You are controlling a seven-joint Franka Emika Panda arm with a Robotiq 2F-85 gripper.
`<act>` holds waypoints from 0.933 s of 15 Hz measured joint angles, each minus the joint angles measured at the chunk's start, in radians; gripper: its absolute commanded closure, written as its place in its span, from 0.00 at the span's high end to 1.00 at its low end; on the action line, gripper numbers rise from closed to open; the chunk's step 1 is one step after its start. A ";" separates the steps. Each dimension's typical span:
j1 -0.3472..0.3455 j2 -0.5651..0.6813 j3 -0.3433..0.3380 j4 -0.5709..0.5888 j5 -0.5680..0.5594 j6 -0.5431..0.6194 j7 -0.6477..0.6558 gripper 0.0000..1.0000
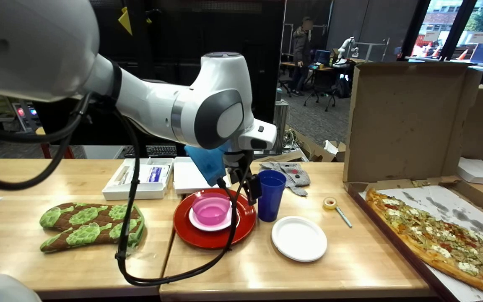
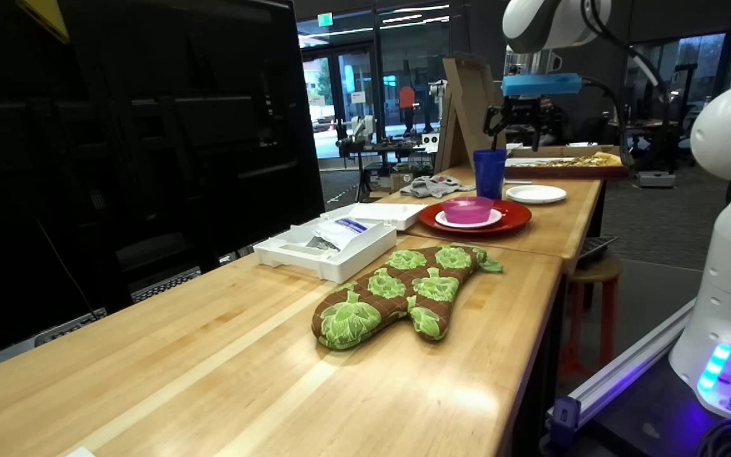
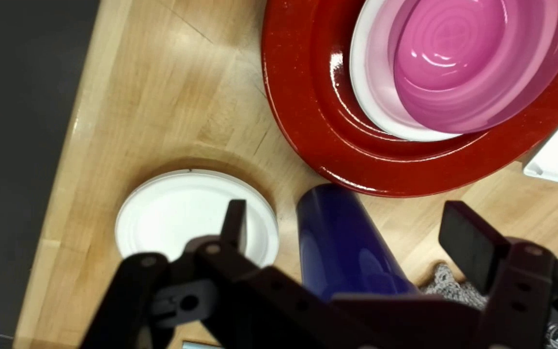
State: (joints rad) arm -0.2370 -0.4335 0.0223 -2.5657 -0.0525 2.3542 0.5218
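Note:
My gripper (image 3: 349, 230) is open and holds nothing. In the wrist view the blue cup (image 3: 342, 242) shows between its spread fingers, its near end hidden by the gripper body. In both exterior views the gripper (image 2: 515, 136) is at or just above the rim of the upright blue cup (image 1: 271, 197); I cannot tell whether they touch. Beside the cup lies a red plate (image 1: 245, 224) bearing a smaller white dish (image 3: 368, 87) with a pink bowl (image 1: 211, 209) in it. A white plate (image 1: 299, 239) lies on the cup's other side.
A brown and green oven mitt (image 2: 397, 295) and an open white box (image 1: 141, 191) lie near the red plate. A grey knitted cloth (image 1: 287, 172) is behind the cup. A tape roll (image 1: 329, 204), a marker (image 1: 344, 216) and an open pizza box (image 1: 409, 126) with pizza (image 1: 434, 239) are farther along.

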 measured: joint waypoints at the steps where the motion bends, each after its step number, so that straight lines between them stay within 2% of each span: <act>1: -0.003 0.000 -0.005 0.000 0.000 0.000 0.000 1.00; 14: -0.023 -0.001 -0.024 0.001 0.000 0.003 -0.001 1.00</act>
State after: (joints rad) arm -0.2602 -0.4341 -0.0022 -2.5645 -0.0525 2.3568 0.5210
